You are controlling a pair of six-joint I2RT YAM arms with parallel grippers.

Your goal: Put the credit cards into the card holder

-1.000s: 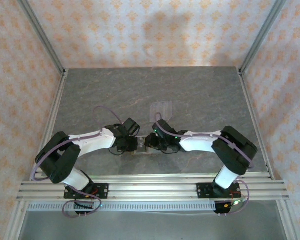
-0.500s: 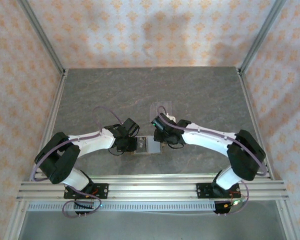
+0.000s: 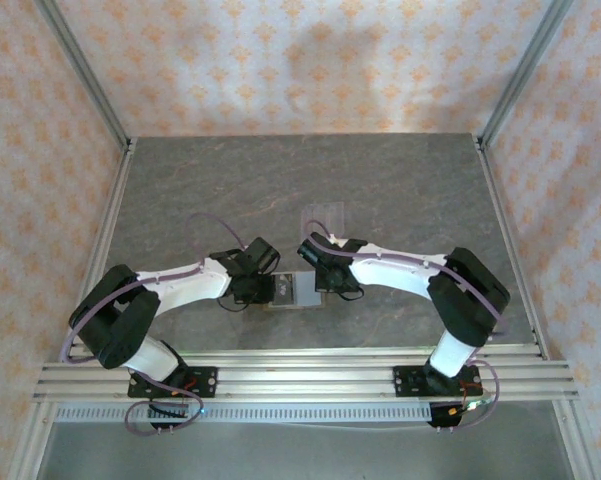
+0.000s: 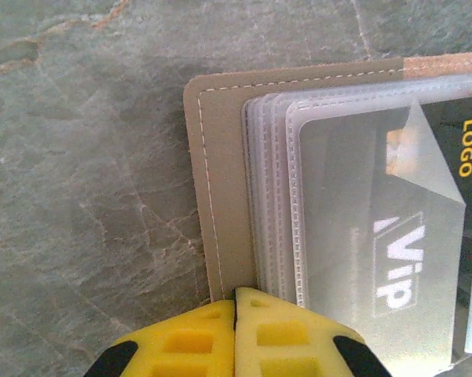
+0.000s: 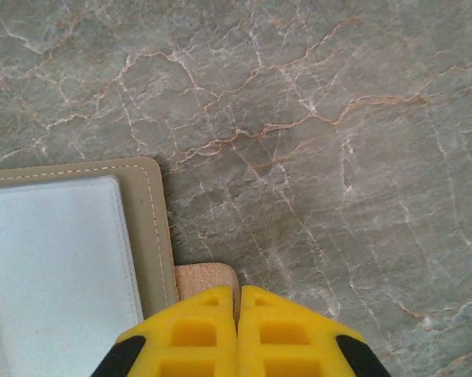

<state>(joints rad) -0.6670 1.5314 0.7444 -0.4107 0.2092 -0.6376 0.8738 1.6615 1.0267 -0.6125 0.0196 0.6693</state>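
Light soft, even overhead. Glare on sleeves (image 4: 342, 196) at 3 o'clock. My fingers (image 4: 181, 345) at 6 o'clock blurred.

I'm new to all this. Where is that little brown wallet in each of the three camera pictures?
Top external: the wallet lies open just below the middle of the picture.
Left wrist: it covers the right half, with its clear sleeves showing.
Right wrist: one corner sits at lower left.
Shared landmark: the grey veined table under it.
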